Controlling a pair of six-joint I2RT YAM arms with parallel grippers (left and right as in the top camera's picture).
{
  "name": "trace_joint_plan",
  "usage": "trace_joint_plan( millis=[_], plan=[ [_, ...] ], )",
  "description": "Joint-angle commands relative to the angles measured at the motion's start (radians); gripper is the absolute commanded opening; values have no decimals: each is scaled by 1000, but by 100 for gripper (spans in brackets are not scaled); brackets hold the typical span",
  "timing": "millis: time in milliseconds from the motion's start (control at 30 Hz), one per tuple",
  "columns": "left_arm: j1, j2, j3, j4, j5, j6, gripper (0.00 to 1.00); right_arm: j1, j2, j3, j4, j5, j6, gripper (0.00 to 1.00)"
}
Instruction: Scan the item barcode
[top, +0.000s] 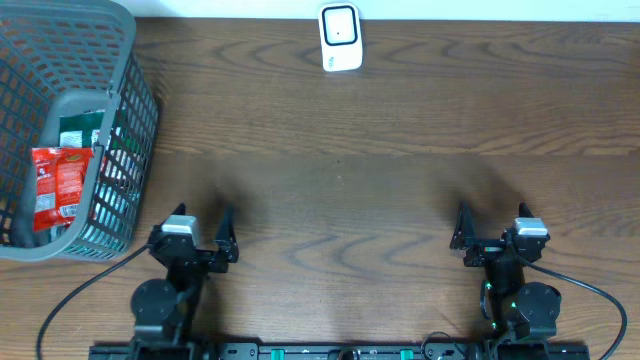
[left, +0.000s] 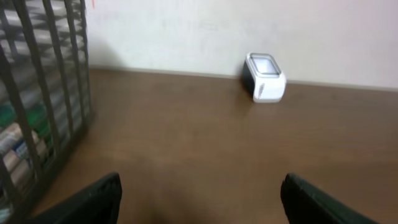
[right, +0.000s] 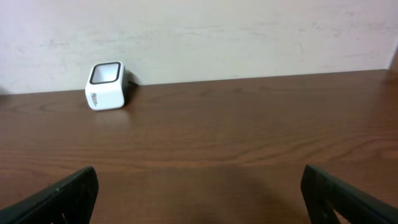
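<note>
Scanning not begun: packets (top: 58, 185) sit in basket (top: 128, 70) at table's (top: 350, 200) left edge; left claw (left: 199, 202), right claw (right: 199, 193) gape empty.

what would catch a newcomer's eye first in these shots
The grey mesh basket on the far left draws the eye first, with a bright red packet lying inside it. Next is the small white scanner, standing alone at the far side near the centre. The left arm and right arm sit at the near edge, jaws open and empty.
</note>
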Motion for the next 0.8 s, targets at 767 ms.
trace_joint_plan(
  millis=[767],
  plan=[
    [99, 1558, 2458, -1515, -218, -6, 82, -7, -4, -1, -3, 3, 12, 99]
  ],
)
